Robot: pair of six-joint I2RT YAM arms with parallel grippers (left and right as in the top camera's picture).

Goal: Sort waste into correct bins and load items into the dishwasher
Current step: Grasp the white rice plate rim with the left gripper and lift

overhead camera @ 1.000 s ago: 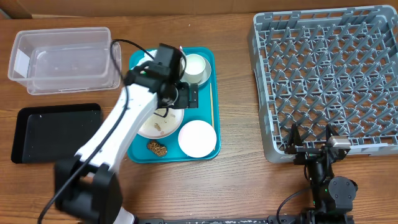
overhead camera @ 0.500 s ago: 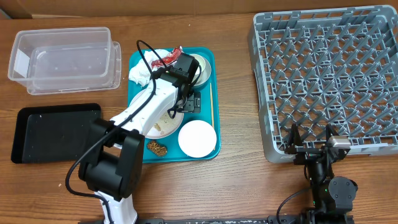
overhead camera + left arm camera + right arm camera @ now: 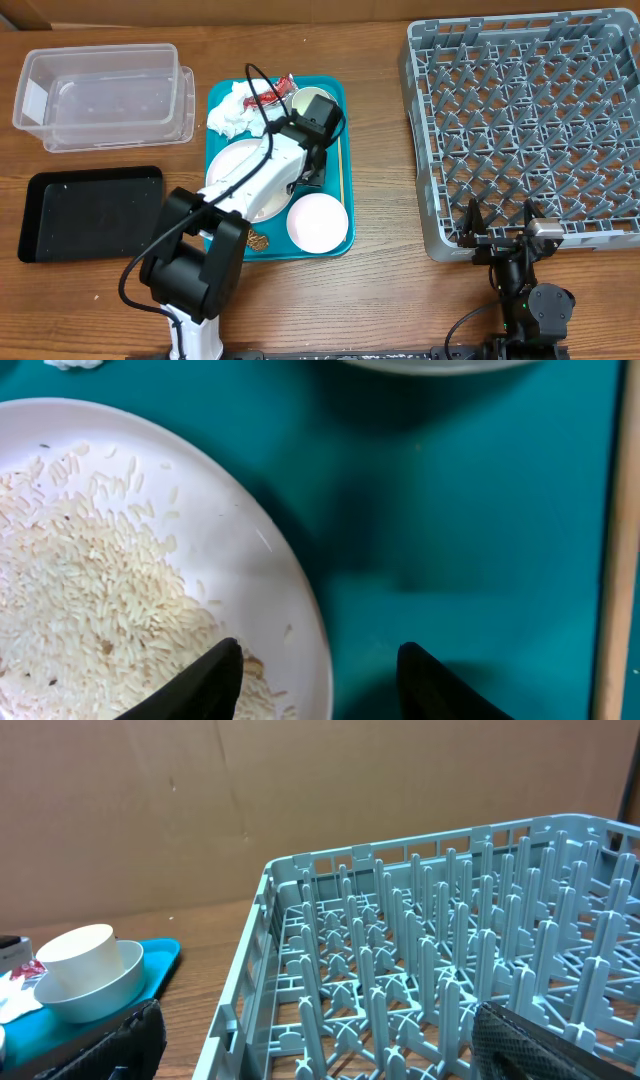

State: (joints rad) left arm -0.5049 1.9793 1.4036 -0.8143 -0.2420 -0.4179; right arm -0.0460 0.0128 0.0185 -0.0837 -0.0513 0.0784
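Note:
The large plate (image 3: 240, 180) with rice-like crumbs (image 3: 90, 570) lies on the teal tray (image 3: 335, 95). My left gripper (image 3: 320, 672) is open low over the plate's right rim, one finger above the rice and the other above bare tray; it also shows from overhead (image 3: 306, 182). Crumpled napkins (image 3: 232, 110) and a red wrapper (image 3: 272, 92) lie at the tray's back. The smaller plate (image 3: 318, 222) sits at the front right. The bowl (image 3: 95, 990) holds the white cup (image 3: 78, 952). My right gripper (image 3: 320, 1055) hangs open before the grey dishwasher rack (image 3: 525, 130).
A clear tub (image 3: 105, 95) stands at the back left, and a black tray (image 3: 90, 212) lies in front of it. A thin wooden stick (image 3: 340, 165) runs along the teal tray's right side. A brown biscuit piece (image 3: 258, 241) peeks out near the tray's front edge.
My left arm has moved down to the large plate's right rim, and its jaws have narrowed. The right arm has not moved.

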